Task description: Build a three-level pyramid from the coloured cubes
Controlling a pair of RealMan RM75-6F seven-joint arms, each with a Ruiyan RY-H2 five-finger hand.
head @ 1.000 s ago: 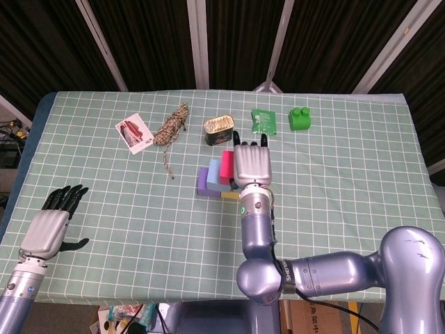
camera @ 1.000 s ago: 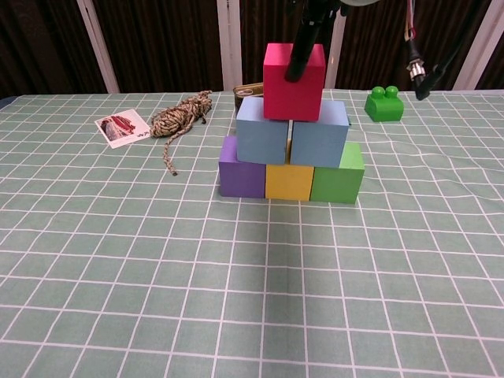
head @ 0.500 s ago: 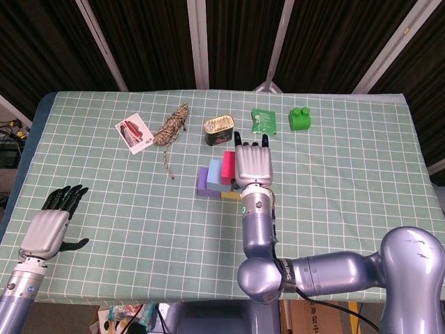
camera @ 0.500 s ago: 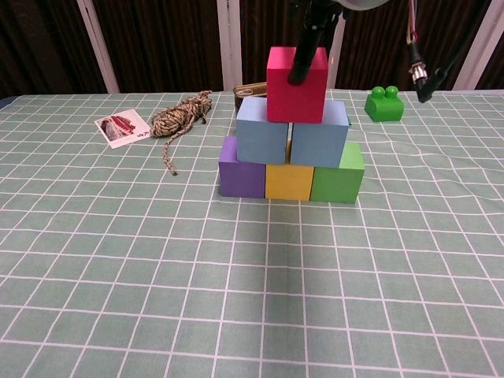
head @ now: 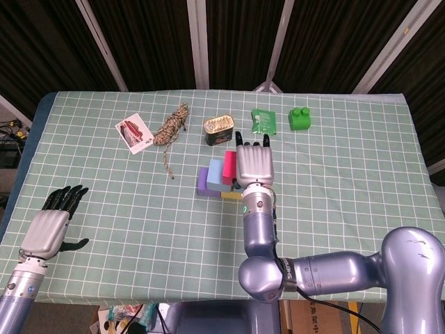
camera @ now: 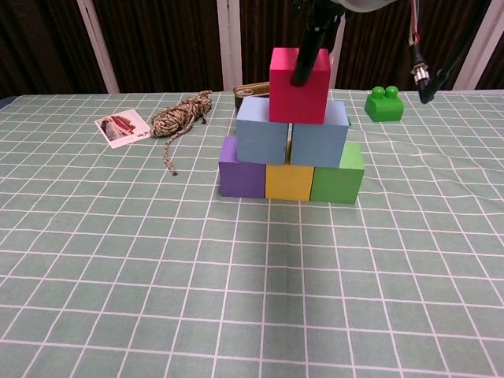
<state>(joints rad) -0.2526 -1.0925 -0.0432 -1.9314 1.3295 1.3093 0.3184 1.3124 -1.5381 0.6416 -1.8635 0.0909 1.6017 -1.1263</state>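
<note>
Checked tablecloth (camera: 118, 260) lies open before pyramid (camera: 291, 150), right robot hand (head: 254, 163) above

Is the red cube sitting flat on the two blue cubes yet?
Cannot tell; the red cube looks slightly raised, with fingers on its front.

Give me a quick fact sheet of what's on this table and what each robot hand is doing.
bottom row: purple cube, yellow cube, green cube
middle row: two light blue cubes
top: red cube, sitting right of centre
right robot hand: over the stack, a finger against the red cube
left robot hand: open, near the table's left edge
other items: photo card, rope coil, tin can, green packet, green toy brick
</note>
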